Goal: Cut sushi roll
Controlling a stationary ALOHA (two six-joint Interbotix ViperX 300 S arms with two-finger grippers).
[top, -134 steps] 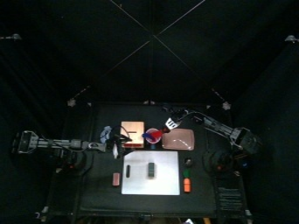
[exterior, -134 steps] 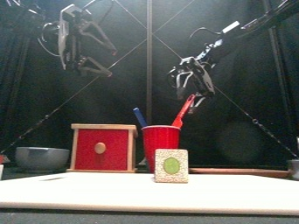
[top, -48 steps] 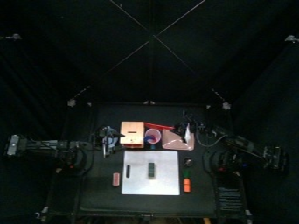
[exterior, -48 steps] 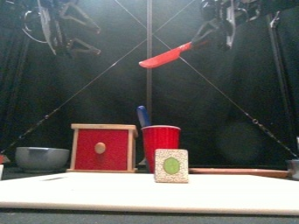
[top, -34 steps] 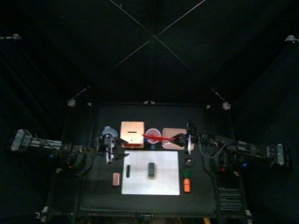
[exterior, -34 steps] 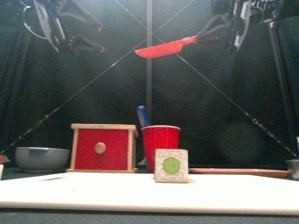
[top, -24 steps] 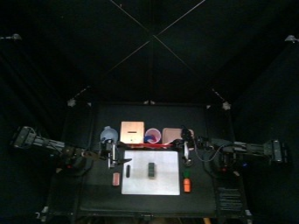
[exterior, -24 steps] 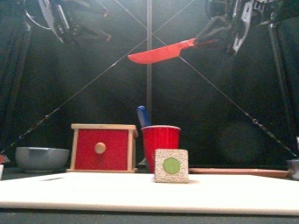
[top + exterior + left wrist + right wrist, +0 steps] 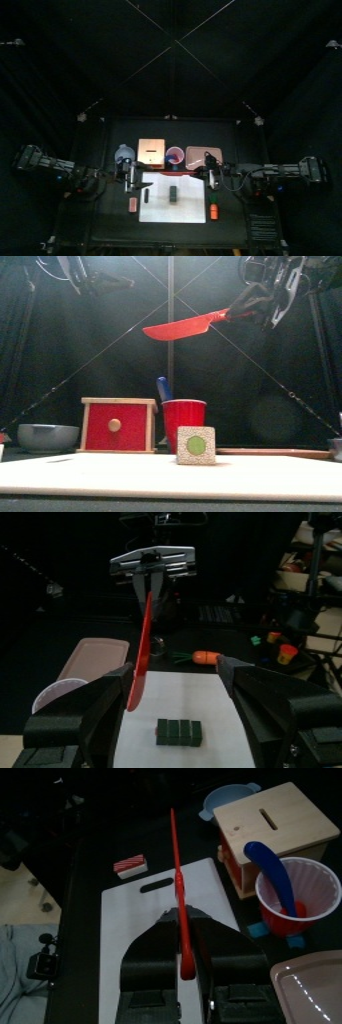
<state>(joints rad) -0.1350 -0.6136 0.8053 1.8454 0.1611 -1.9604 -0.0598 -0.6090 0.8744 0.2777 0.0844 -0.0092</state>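
Knife carried in above the board, roll not yet cut

Right hand (image 9: 187,983) clamps the red knife (image 9: 185,325); left hand (image 9: 181,717) hangs wide open, empty. The sushi roll (image 9: 179,730) lies mid-board (image 9: 197,205): steady it first, then lower the blade squarely across

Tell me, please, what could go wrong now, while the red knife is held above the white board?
1. The right gripper holds the red knife only by its handle end, so the long blade may twist or slip on contact.
2. The sushi roll lies loose on the white board, and the open left gripper is not on it, so it may slide.
3. The blade may land beside the small roll.
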